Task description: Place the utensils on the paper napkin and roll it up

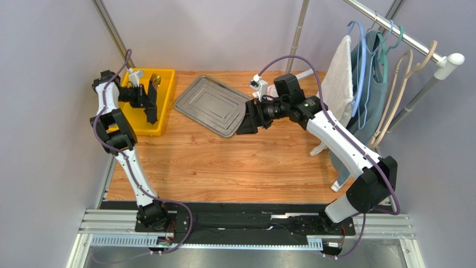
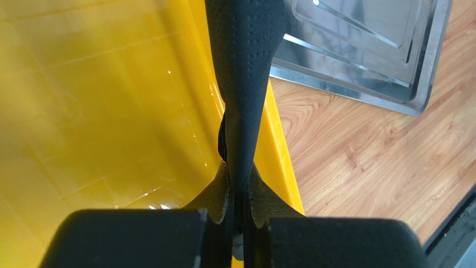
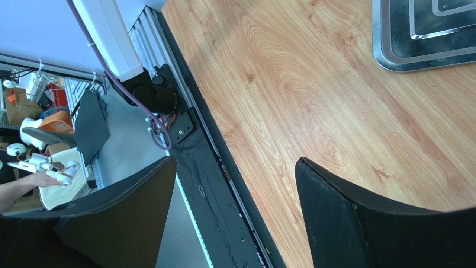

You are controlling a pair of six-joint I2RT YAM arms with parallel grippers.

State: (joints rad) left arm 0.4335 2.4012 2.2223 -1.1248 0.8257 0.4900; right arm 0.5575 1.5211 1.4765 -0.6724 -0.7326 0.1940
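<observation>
One yellow bin (image 1: 165, 109) at far left, with one gold-bowled spoon (image 1: 156, 81) at its far end. Left gripper (image 2: 240, 212) hung over the bin's right wall, fingers pinched on the one black paper napkin (image 2: 246, 84); its dimpled texture showed only from the left wrist. One grey tray (image 1: 215, 105) mid-table. Right gripper (image 3: 234, 167) sat by the tray's right edge, fingers spread wide, gripping nothing; only the overhead view showed both arms

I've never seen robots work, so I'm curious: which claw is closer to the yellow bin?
Left. The left gripper is over the yellow bin, pinching the black paper napkin. The right gripper, open, is at the metal tray edge farthest from the bin.
</observation>
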